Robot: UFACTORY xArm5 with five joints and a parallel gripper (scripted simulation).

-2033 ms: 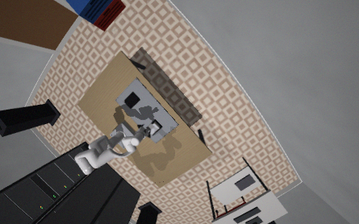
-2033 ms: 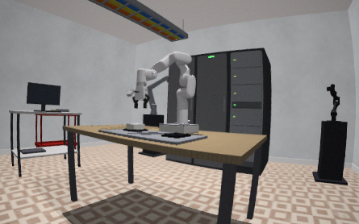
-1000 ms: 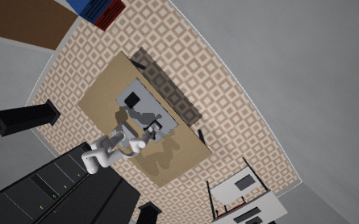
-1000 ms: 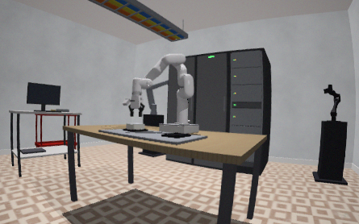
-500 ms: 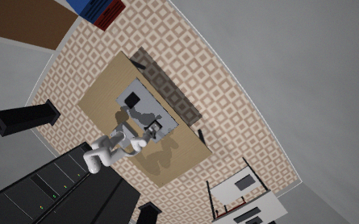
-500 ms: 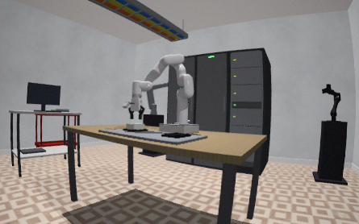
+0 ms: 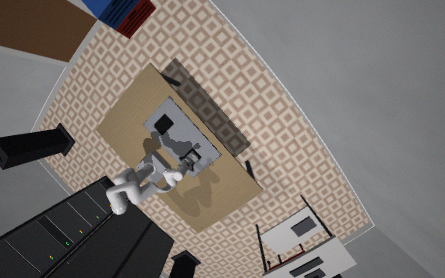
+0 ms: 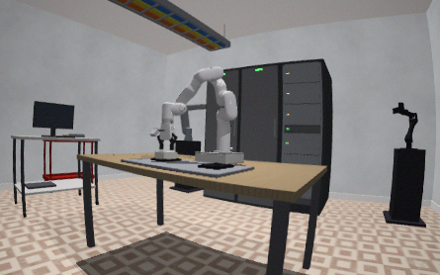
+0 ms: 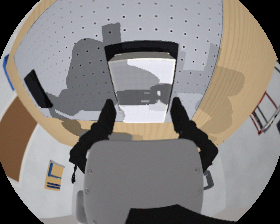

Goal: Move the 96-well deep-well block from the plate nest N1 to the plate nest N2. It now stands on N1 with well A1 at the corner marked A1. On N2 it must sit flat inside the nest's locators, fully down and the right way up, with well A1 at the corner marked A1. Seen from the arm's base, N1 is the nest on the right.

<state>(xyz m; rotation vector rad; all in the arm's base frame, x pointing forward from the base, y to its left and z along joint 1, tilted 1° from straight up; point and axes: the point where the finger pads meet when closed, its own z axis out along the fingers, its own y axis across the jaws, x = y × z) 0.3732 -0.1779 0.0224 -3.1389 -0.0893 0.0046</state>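
The deep-well block (image 9: 143,90) sits on nest N1 (image 9: 143,48), at 12 o'clock from the end effector (image 9: 143,115), whose fingers are spread wide above it, pinching nothing, over the desk (image 8: 272,175).

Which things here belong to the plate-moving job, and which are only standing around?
For the job: deep-well block, nest N1 under it, empty nest N2, open gripper above the block.

Standing around: monitor, server cabinet, black pedestal.
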